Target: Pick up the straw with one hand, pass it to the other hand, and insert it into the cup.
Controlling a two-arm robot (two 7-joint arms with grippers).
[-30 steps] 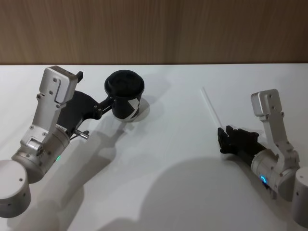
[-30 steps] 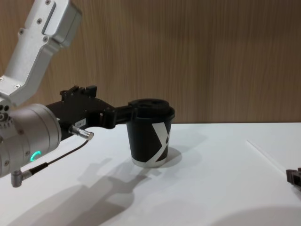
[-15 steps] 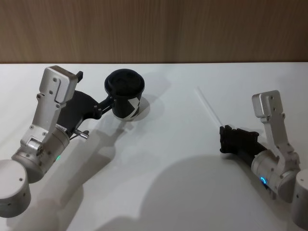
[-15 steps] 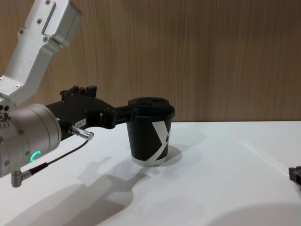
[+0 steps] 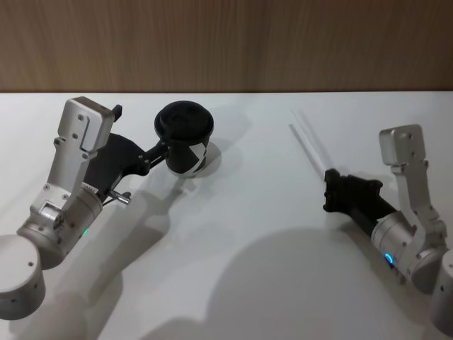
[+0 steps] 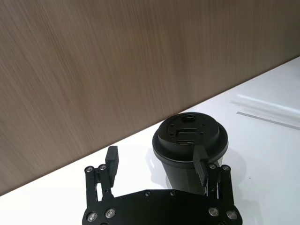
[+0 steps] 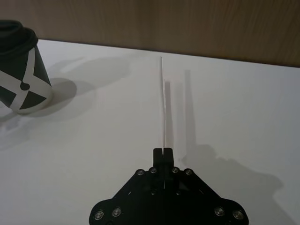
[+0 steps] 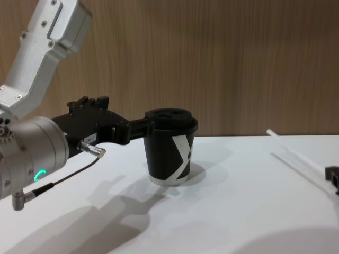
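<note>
The straw [image 7: 163, 103] is pinched at its near end by the right hand [image 7: 163, 151], which is closed on it at about 3 o'clock on the desk [image 5: 248, 234]. The free length points toward 11 o'clock and appears to hang clear of the surface. Held by its very tip, it could swivel or slip in the pinch, and a skewed straw would be awkward to pass across.

The cup [image 5: 185, 138] stands upright at 10 o'clock, well apart. The left hand [image 6: 156, 160] waits at the cup's 8 o'clock side, fingers [image 6: 112, 159] spread, one tip close to the lid [image 6: 190, 133]; I cannot tell whether it touches. A careless withdrawal could topple the light cup. The lid's opening looks small, so a tilted straw might shove the cup instead of entering.

The desk is plain matte white, and a wood-panelled wall [image 5: 283, 42] runs behind it.
</note>
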